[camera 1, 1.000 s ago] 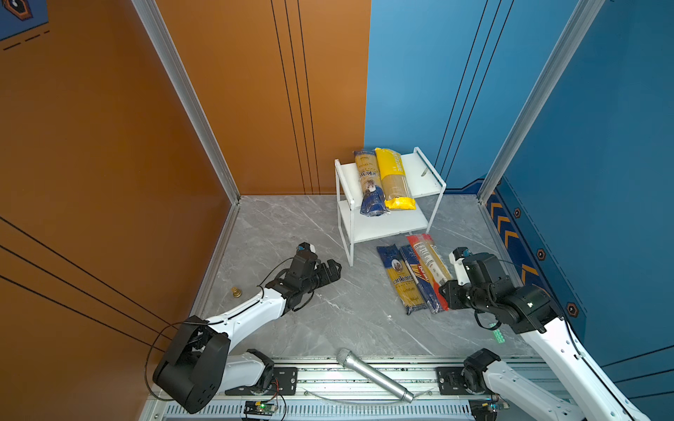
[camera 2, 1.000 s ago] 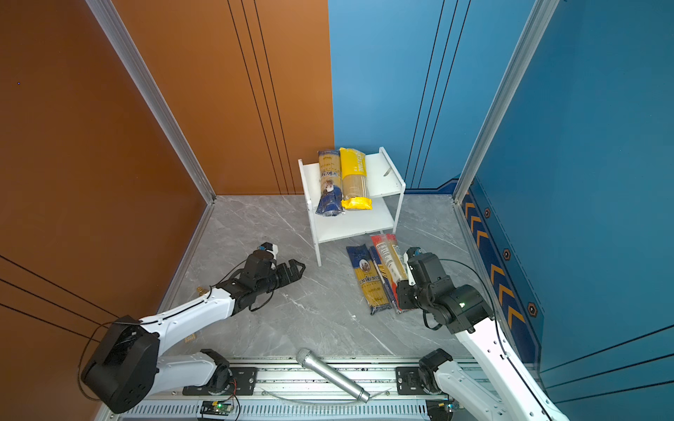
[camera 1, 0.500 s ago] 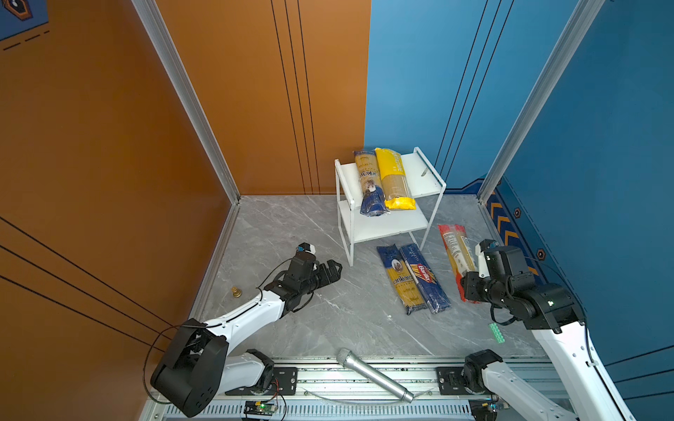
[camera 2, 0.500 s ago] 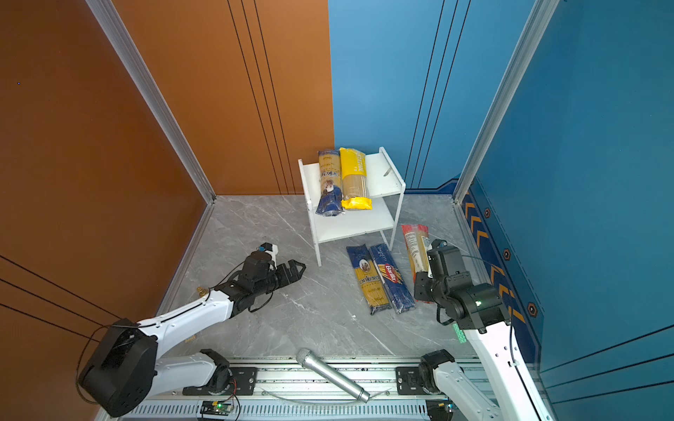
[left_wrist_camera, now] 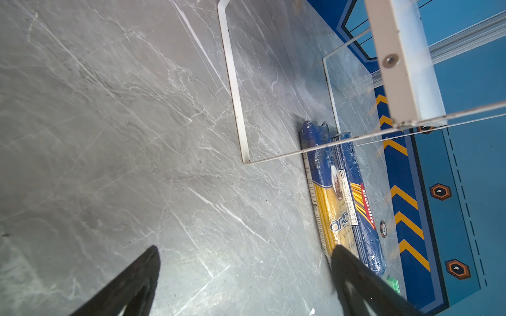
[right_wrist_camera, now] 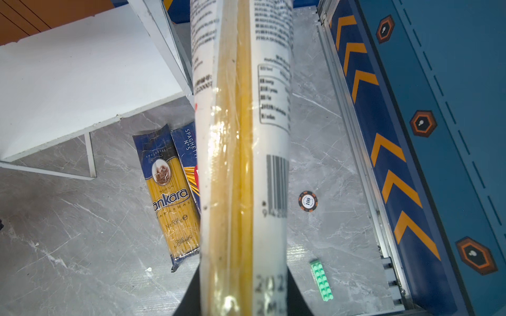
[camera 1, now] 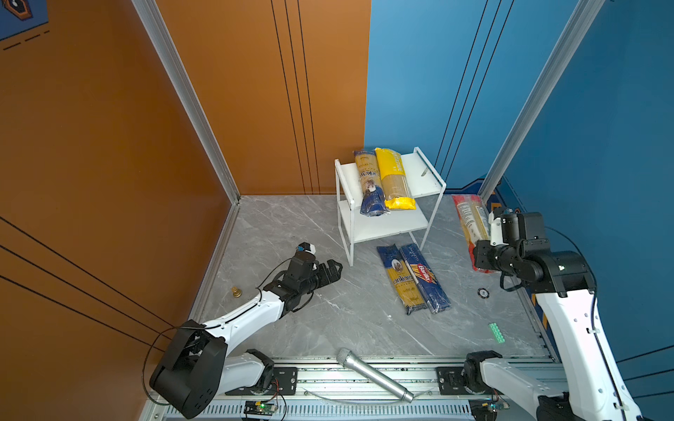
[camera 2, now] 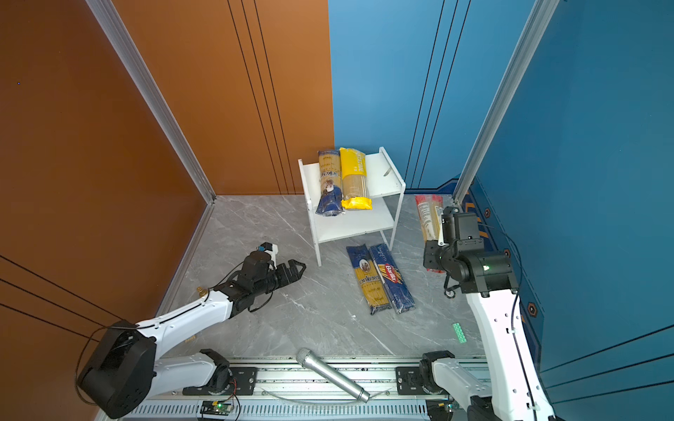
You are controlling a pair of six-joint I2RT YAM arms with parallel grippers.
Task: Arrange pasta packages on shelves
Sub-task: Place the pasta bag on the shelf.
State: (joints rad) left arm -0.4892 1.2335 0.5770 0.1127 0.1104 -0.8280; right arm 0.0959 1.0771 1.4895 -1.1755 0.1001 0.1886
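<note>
Two hands: the right hand [camera 1: 480,255] clamps the red bag [camera 1: 469,218]; the left hand [camera 1: 333,269] gapes wide, holding nothing.

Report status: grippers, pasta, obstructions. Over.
Left gripper open, empty. Right gripper shut on red bag, off floor beside rack. Ankara bag, Barilla bag on floor. Rack's side tube between red bag and shelves.

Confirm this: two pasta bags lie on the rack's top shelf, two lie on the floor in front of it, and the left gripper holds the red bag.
Wrong gripper: the right gripper holds the red bag; the left gripper is open and empty. Both top views show it. The rest stands.
</note>
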